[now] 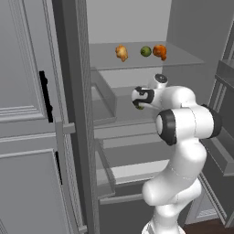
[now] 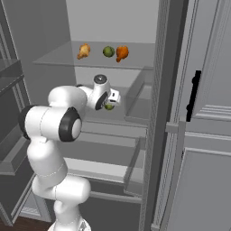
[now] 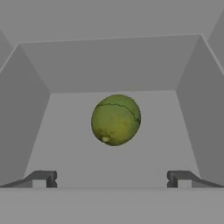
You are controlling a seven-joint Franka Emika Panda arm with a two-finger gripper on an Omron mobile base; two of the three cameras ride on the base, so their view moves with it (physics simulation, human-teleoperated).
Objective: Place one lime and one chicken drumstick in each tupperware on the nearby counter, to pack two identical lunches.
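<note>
- While the arm reaches into an open fridge, the claw [image 3: 112, 179] is seen spread to its widest, both tips apart and nothing between them.
- A lime [image 3: 116, 119] is seen in the hand view lying in a grey drawer [image 3: 109, 65], centred ahead of the tips and not yet touched; its green edge also peeks from behind the wrist in the right base view.
- On the upper shelf [image 1: 183, 58] a second lime [image 1: 146, 51] is set between a pale drumstick [image 1: 121, 52] and an orange-brown drumstick [image 1: 160, 51], all near the middle of the shelf, well back from its front edge.
- The step in hand is judged to be the approach to the drawer lime, so the packing is barely begun.
- Risk: the round lime could be nudged and rolled toward the back wall if one tip arrives first.
- Risk: a closure off the widest part could squeeze the fruit out sideways.
- Risk: the drawer's side walls could be struck by the wide tips if the wrist drifts off centre.
</note>
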